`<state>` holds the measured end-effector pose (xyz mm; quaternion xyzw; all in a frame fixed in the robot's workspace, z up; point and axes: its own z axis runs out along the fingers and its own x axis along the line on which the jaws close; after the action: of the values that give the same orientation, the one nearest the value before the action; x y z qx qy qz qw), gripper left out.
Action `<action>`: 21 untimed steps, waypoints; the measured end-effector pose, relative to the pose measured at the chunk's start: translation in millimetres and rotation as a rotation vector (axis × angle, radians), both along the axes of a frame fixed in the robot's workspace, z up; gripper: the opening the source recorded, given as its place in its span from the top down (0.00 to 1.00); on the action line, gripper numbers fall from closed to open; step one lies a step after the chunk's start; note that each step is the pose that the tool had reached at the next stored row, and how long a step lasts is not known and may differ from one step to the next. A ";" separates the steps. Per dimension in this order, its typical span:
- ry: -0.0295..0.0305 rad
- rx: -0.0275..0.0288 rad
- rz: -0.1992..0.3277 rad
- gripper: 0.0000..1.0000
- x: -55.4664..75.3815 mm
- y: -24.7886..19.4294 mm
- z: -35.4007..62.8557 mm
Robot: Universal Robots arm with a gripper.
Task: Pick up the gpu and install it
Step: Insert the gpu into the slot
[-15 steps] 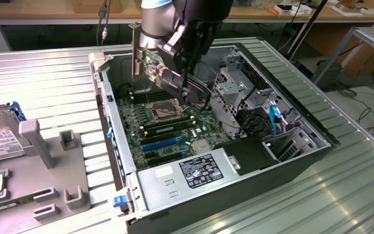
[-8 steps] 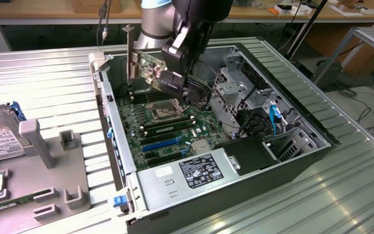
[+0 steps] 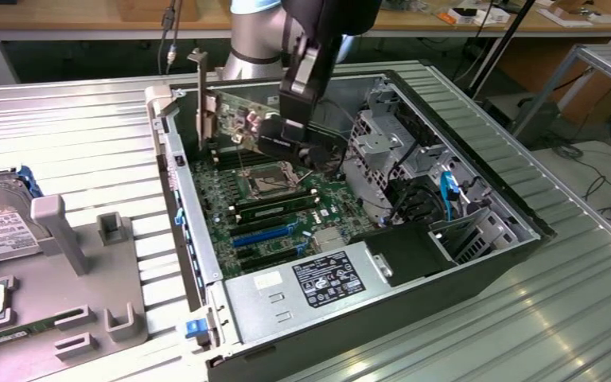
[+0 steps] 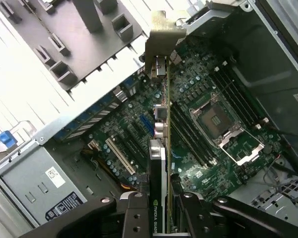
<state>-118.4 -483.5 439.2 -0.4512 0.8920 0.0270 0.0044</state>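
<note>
Jaws clamp the gpu (image 3: 239,111), held on edge over the motherboard (image 3: 332,193) at the far end of the open computer case (image 3: 465,294).

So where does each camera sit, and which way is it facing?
Exterior view: off the arm, high up to one side, looking down into the open case. It shows the arm and its tool holding the gpu upright over the motherboard.
Wrist view: on the wrist, looking down along the edge-on gpu at the motherboard. It shows the tool gripping the gpu from both sides.
Shared: tool, gpu, motherboard, case.
</note>
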 end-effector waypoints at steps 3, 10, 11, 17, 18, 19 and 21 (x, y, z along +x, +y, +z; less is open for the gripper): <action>0.0000 0.0000 0.043 0.73 0.0 0.0 0.0; 0.0000 0.0000 0.157 0.73 0.0 0.0 0.0; 0.0000 0.0000 0.169 0.73 0.0 0.0 0.0; 0.0000 0.0000 0.271 0.73 0.0 0.0 0.0; 0.0000 0.0000 0.287 0.73 0.0 0.0 0.0; 0.0001 -0.0001 0.300 0.73 0.0 0.0 0.0; 0.0000 0.0000 0.370 0.73 0.0 0.0 0.0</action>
<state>-118.4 -483.5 439.2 -0.6076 0.7938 0.0273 -0.0007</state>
